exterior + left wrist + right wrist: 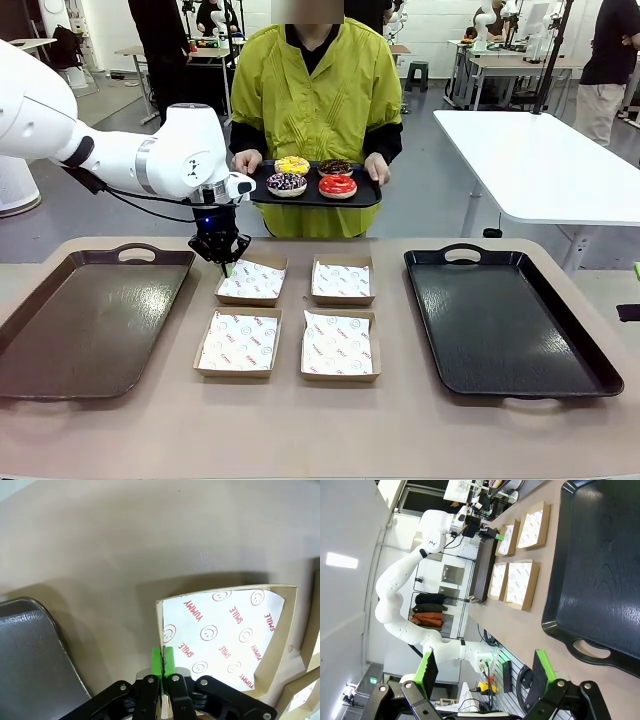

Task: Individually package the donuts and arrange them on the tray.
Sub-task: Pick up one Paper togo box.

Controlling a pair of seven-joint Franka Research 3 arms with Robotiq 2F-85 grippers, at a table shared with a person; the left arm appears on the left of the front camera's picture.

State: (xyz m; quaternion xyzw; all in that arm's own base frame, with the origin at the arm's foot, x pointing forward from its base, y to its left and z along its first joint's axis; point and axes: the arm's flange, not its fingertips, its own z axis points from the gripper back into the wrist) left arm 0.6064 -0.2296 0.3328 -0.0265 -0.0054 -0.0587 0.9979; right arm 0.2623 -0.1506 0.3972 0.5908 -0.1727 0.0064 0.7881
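Across the table (400, 430) a person (315, 95) holds a small tray (312, 196) in both hands (377, 168) at the far edge. All four donuts (312, 175) sit on it, clear of the table: the yellow donut (292, 164) and the chocolate donut (335, 167) at the back, the sprinkled donut (287, 182) and the red donut (337, 185) in front.

On the table four paper-lined boxes (338, 346) lie open in two rows of two, none with anything in it but its paper. A brown tray (90, 320) lies to their left and a black tray (500, 320) to their right.

The left gripper (226, 266) points straight down at the middle of the outer side of the far left box (251, 280). From its wrist view the green pads (168, 659) are pressed together, with the box's thin side wall running in between them, so they look pinched on that wall.

The right gripper (485, 655) hangs off beyond the near end of the black tray, its fingers (540, 670) spread wide with nothing between them.
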